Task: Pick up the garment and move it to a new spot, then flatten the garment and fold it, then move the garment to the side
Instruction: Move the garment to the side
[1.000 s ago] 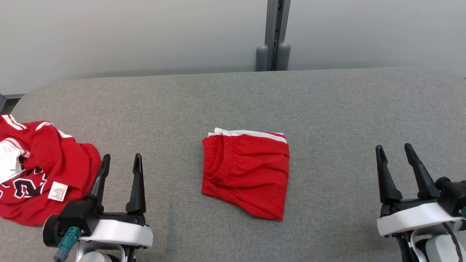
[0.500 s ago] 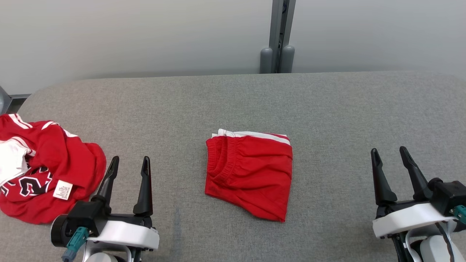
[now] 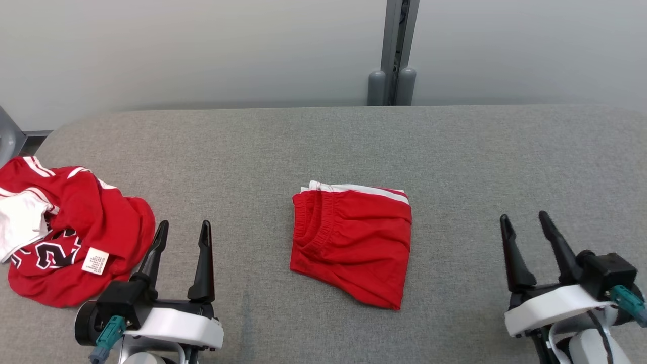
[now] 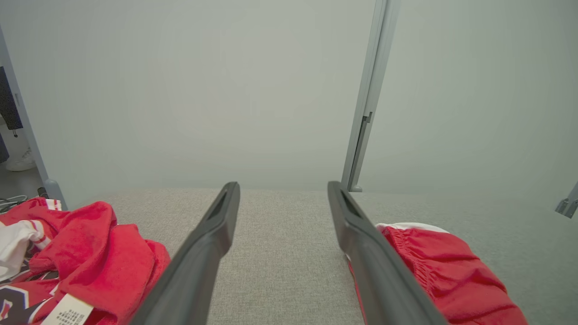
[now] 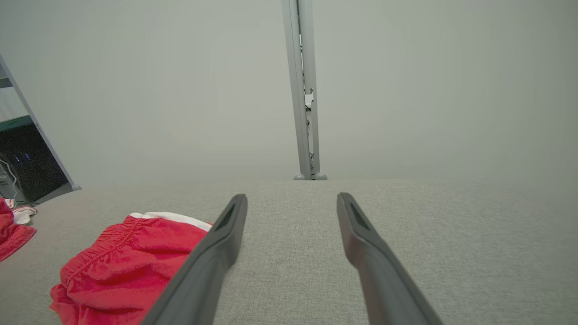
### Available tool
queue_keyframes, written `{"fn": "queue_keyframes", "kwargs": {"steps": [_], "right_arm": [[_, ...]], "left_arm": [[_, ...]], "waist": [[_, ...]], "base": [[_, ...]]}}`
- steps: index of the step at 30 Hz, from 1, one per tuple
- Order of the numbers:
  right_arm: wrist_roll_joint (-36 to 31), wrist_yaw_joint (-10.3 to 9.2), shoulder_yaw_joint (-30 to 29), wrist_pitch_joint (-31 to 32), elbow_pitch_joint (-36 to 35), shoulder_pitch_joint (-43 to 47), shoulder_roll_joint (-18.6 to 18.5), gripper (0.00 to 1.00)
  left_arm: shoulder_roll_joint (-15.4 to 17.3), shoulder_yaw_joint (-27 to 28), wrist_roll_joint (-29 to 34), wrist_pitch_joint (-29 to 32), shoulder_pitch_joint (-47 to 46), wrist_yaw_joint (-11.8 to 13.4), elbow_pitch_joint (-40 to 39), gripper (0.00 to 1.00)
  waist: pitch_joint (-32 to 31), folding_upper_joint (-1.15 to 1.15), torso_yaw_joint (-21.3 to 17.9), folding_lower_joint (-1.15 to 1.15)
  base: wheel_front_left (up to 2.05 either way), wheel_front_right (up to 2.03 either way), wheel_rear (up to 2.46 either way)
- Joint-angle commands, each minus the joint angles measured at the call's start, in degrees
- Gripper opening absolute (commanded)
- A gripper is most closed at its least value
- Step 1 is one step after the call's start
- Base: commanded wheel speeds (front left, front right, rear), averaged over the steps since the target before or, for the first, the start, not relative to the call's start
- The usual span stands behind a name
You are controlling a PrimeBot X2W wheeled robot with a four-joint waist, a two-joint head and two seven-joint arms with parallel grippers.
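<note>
Lying folded on the table (image 3: 470, 151) are red shorts (image 3: 354, 245).

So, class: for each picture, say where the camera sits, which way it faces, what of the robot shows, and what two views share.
Head view: on the robot's head, facing forward and down at the grey table, folded shorts and crumpled jersey; left fingers and right fingers show, open.
Left wrist view: on the left wrist, facing along its own fingers toward the wall; jersey left, shorts right.
Right wrist view: on the right wrist, facing likewise; own fingers, shorts left.
Shared: both wrist views show the shorts and grey post.
</note>
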Motion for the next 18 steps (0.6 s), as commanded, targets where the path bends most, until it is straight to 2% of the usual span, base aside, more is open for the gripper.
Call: {"fn": "queue_keyframes", "kwargs": {"steps": [1, 6, 12, 18], "right_arm": [[1.04, 0.01, 1.30, -0.20, 1.80, -0.76, 0.03, 1.00], [5.93, 0.01, 6.40, 5.16, 8.56, -6.22, 0.22, 1.00], [14.59, 0.01, 12.14, 18.13, 16.08, -13.69, -0.59, 1.00], [21.26, 0.02, 12.35, 30.54, 22.37, -18.35, -0.55, 1.00]], "left_arm": [[0.16, 0.07, -0.31, -0.10, 0.24, 0.32, 0.15, 1.00], [0.17, -0.67, -0.85, -0.10, -0.86, 0.37, 0.31, 1.00], [0.19, -1.80, -1.50, -0.10, -1.64, 0.48, 0.58, 1.00], [0.17, -2.49, -2.53, -0.10, -1.26, 0.90, 0.66, 1.00]], "waist": [[0.13, 0.00, 0.12, 0.00], [0.95, 0.00, 1.04, 0.00], [1.83, 0.00, 3.62, 0.00], [1.94, 0.00, 7.16, 0.00]], "base": [[0.00, 0.00, 0.00], [0.00, 0.00, 0.00], [0.00, 0.00, 0.00], [0.00, 0.00, 0.00]]}}
